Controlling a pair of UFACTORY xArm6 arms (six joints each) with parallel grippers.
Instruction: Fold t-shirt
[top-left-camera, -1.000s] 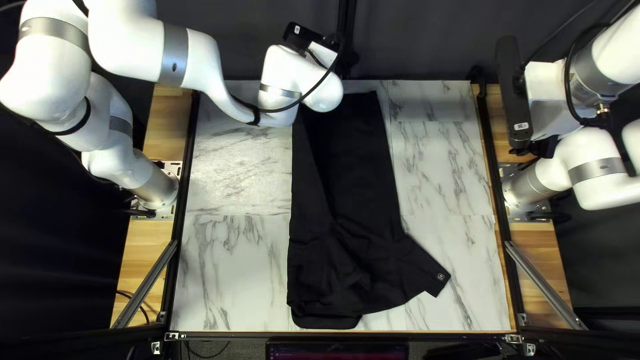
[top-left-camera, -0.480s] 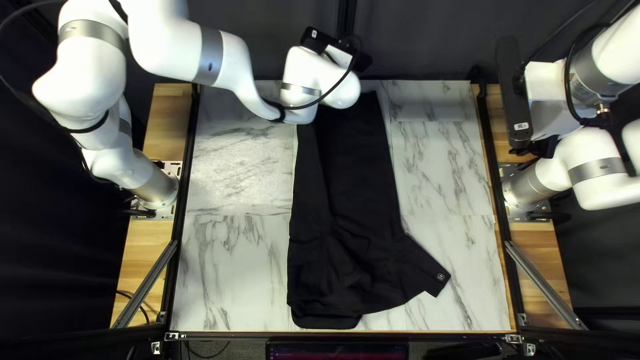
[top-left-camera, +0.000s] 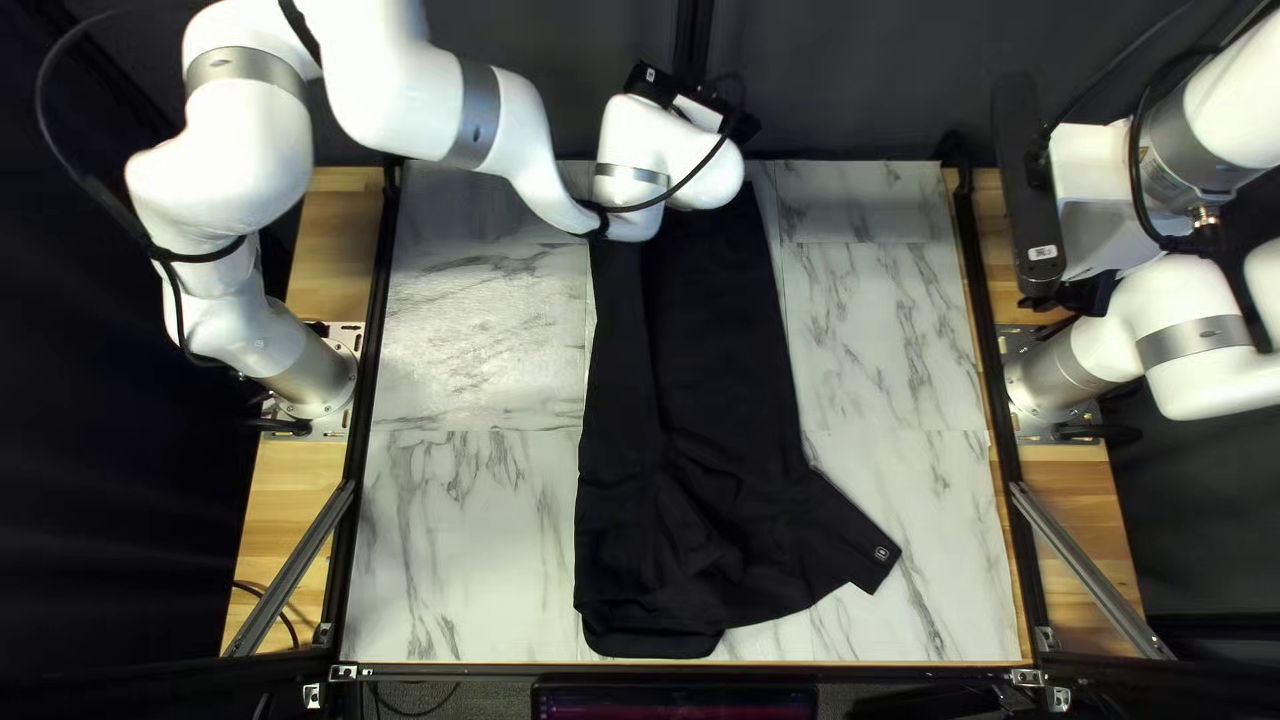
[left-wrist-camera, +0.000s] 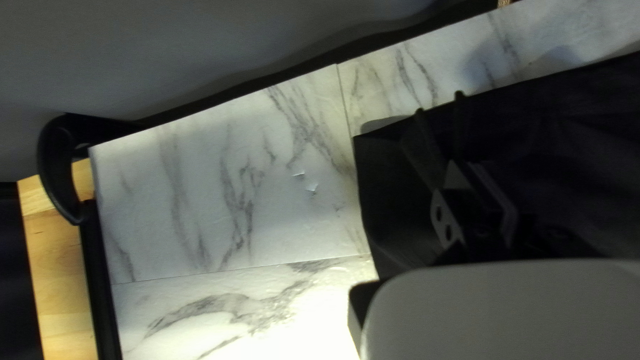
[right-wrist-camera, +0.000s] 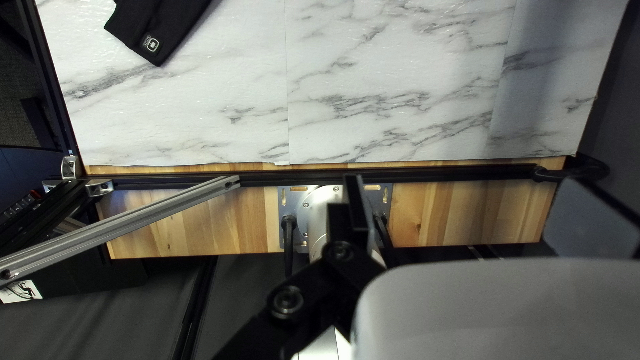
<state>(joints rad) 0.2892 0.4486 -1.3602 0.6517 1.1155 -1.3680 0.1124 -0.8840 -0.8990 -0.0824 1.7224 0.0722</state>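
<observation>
A black t-shirt lies folded into a long strip down the middle of the marble table. One sleeve sticks out toward the near right. My left arm reaches across to the shirt's far end, and its wrist hides the gripper in the top left view. In the left wrist view my left gripper is shut on the shirt's far hem, which hangs slightly off the marble and casts a shadow. My right gripper is parked open over the table's right edge, above its own base; one finger shows.
Wooden strips and black rails run along both sides of the marble. Slanted metal struts stand at the near corners. The sleeve tip with a small patch lies to the near left of the right gripper. A dark curtain hangs behind the far edge.
My left arm has swung to the right along the far edge, carrying the shirt's far end slightly that way. The right arm has stayed still.
</observation>
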